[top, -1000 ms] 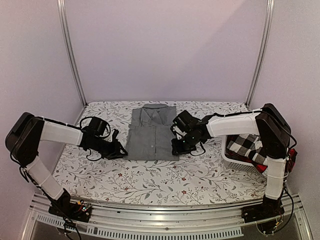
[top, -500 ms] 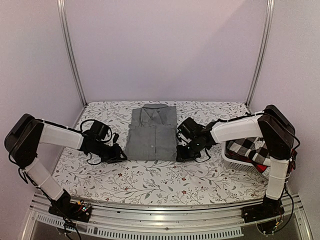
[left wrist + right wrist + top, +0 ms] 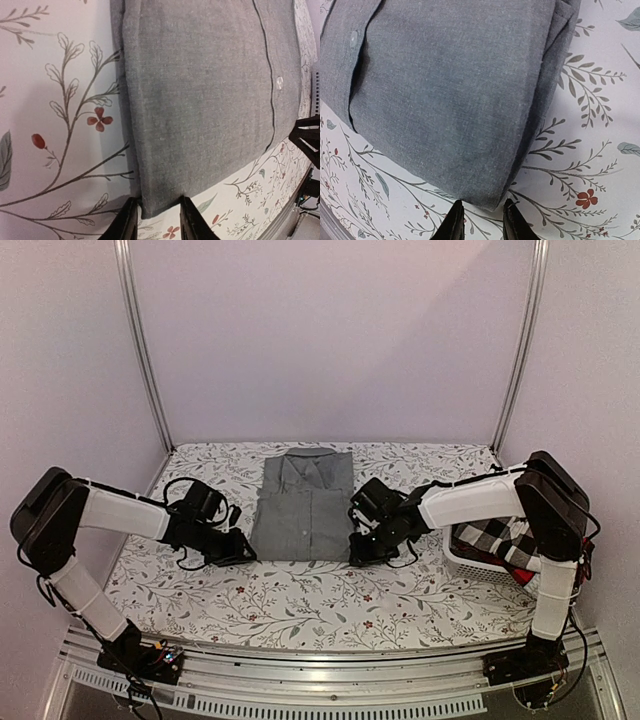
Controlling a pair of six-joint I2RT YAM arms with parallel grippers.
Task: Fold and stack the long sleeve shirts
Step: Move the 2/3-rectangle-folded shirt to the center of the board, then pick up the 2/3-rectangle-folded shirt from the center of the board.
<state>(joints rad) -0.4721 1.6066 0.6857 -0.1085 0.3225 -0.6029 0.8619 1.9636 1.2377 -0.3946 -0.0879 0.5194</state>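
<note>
The grey shirt [image 3: 303, 510] lies folded in the middle of the table [image 3: 300, 600]; it is soft and floppy, so I should hold both corners by the table's front edge. My right gripper [image 3: 483, 210] is spread a little; my left gripper [image 3: 157, 210] is not pinching yet.

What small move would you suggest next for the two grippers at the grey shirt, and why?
Probably close both grippers a little. The folded grey shirt lies flat; the left gripper straddles one near corner with open jaws, while the right one's tips straddle the other.
</note>
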